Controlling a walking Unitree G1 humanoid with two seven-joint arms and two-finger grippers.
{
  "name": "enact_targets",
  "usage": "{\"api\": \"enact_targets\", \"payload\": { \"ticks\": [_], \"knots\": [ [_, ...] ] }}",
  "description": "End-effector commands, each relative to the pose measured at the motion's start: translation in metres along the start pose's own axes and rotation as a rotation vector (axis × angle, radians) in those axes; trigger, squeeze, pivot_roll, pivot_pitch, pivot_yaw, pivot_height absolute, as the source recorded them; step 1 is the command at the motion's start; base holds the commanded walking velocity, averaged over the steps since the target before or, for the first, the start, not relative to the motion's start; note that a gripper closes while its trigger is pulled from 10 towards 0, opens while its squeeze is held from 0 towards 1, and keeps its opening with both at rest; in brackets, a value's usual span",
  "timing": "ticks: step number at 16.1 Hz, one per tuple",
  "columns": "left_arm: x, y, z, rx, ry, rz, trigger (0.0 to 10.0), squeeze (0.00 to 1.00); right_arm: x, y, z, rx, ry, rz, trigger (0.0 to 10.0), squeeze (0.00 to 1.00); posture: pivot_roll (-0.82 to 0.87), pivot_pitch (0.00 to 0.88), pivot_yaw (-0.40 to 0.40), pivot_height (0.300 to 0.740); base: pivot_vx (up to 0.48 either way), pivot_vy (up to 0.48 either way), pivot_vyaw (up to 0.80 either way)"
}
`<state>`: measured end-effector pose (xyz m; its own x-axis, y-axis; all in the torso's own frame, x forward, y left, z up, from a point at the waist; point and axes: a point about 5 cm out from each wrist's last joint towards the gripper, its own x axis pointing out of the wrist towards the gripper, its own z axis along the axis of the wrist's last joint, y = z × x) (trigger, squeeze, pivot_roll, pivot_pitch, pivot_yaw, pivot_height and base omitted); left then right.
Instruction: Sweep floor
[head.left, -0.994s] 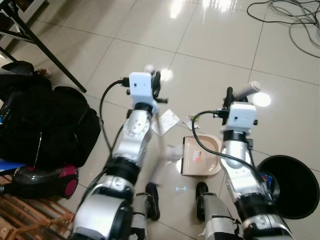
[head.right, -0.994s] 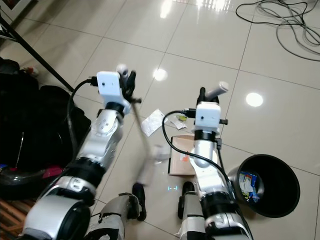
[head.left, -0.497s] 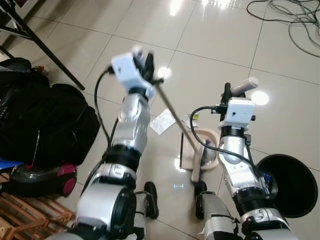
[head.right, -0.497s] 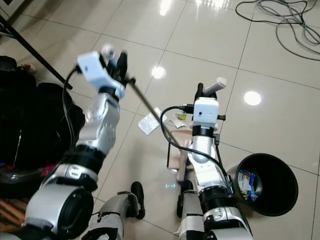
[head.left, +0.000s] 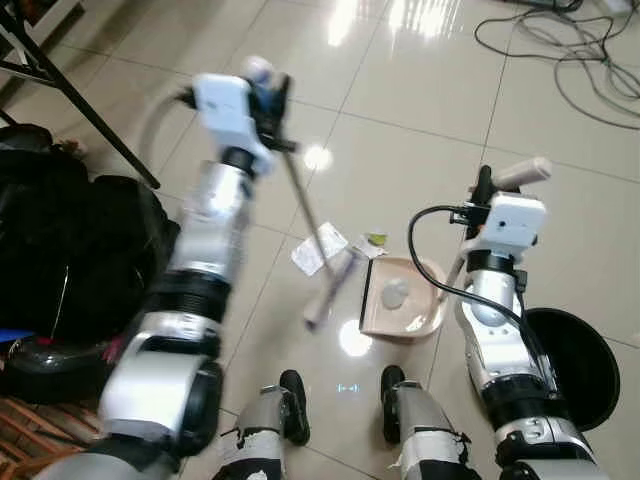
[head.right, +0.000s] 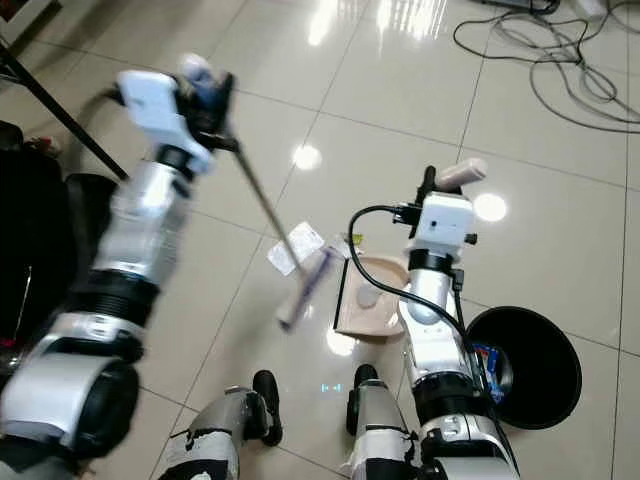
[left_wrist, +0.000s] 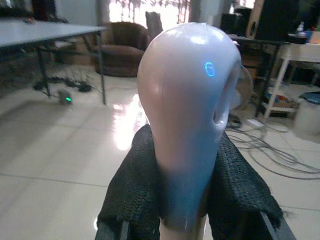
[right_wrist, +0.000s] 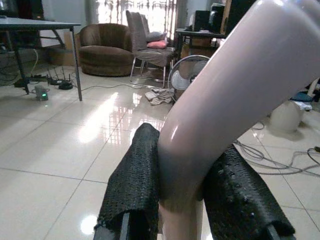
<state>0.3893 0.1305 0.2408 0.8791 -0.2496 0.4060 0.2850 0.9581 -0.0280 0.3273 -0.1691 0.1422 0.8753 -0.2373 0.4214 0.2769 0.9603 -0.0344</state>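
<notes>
Broom (head.left: 322, 255) crosses glossy tiled floor (head.left: 420, 130) — cables (head.left: 560, 50) beyond.

On the floor (head.left: 420, 110), the dustpan (head.left: 400, 298) lies ahead of the robot's feet, a pellet inside it. The broom head (head.left: 328, 290) sits just left, beside paper scraps (head.left: 318, 247). A bin (head.left: 578, 368) stands right; bags (head.left: 60, 250) lie far left.

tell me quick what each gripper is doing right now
Left gripper: shut on the broom handle.
Right gripper: shut on the dustpan handle.
</notes>
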Motion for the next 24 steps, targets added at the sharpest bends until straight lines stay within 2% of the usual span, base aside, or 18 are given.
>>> {"api": "enact_targets", "payload": {
  "ticks": [1,4,6,8,9,10,12,13,15,17,20,22,24],
  "knots": [
    [-0.001,0.006,0.006,0.018,-0.017,-0.014,10.0,0.00,-0.001,-0.001,0.006,0.030,-0.029,-0.003,10.0,0.00,-0.02,0.178,0.065,0.740,0.000,0.000,0.00],
    [-0.006,0.031,0.014,0.075,-0.022,0.026,10.0,0.00,0.000,-0.005,0.015,0.082,-0.062,-0.035,10.0,0.00,-0.02,0.152,0.069,0.740,0.000,0.000,0.00],
    [-0.014,0.049,0.011,0.143,0.019,0.072,10.0,0.00,0.001,-0.008,0.019,0.133,-0.070,-0.058,10.0,0.00,-0.03,0.135,0.071,0.740,0.000,0.000,0.00],
    [-0.026,0.066,-0.002,0.207,0.126,0.125,10.0,0.00,0.004,-0.012,0.028,0.159,-0.088,-0.075,10.0,0.00,-0.04,0.116,0.068,0.740,0.000,0.000,0.00],
    [-0.031,0.069,-0.007,0.222,0.159,0.128,10.0,0.00,0.006,-0.013,0.032,0.164,-0.093,-0.077,10.0,0.00,-0.04,0.113,0.068,0.740,0.000,0.000,0.00],
    [-0.043,0.070,-0.020,0.214,0.231,0.114,10.0,0.00,0.010,-0.013,0.041,0.183,-0.082,-0.060,10.0,0.00,-0.06,0.104,0.071,0.740,0.000,0.000,0.00],
    [-0.053,0.067,-0.031,0.191,0.279,0.088,10.0,0.00,0.013,-0.012,0.048,0.189,-0.064,-0.033,10.0,0.00,-0.08,0.095,0.074,0.740,0.000,0.000,0.00],
    [-0.069,0.057,-0.044,0.164,0.315,0.050,10.0,0.00,0.018,-0.011,0.059,0.184,-0.030,-0.005,10.0,0.00,-0.09,0.092,0.076,0.740,0.000,0.000,0.00],
    [-0.091,0.041,-0.060,0.138,0.368,0.032,10.0,0.00,0.021,-0.016,0.082,0.180,-0.011,0.025,10.0,0.00,-0.11,0.079,0.074,0.740,0.000,0.000,0.00],
    [-0.104,0.026,-0.065,0.119,0.397,0.023,10.0,0.00,0.024,-0.027,0.101,0.192,0.039,-0.015,10.0,0.00,-0.12,0.070,0.071,0.740,0.000,0.000,0.00],
    [-0.115,0.015,-0.063,0.140,0.384,0.019,10.0,0.00,0.024,-0.037,0.130,0.180,0.034,-0.041,10.0,0.00,-0.14,0.064,0.053,0.740,0.000,0.000,-0.46],
    [-0.119,0.012,-0.060,0.164,0.375,0.023,10.0,0.00,0.021,-0.039,0.137,0.179,0.029,-0.029,10.0,0.00,-0.14,0.060,0.014,0.740,0.000,0.000,-0.80],
    [-0.122,0.009,-0.054,0.148,0.378,0.070,10.0,0.00,0.018,-0.041,0.141,0.184,0.073,-0.013,10.0,0.00,-0.13,0.056,0.002,0.740,0.000,0.000,-0.80]
  ]
}}
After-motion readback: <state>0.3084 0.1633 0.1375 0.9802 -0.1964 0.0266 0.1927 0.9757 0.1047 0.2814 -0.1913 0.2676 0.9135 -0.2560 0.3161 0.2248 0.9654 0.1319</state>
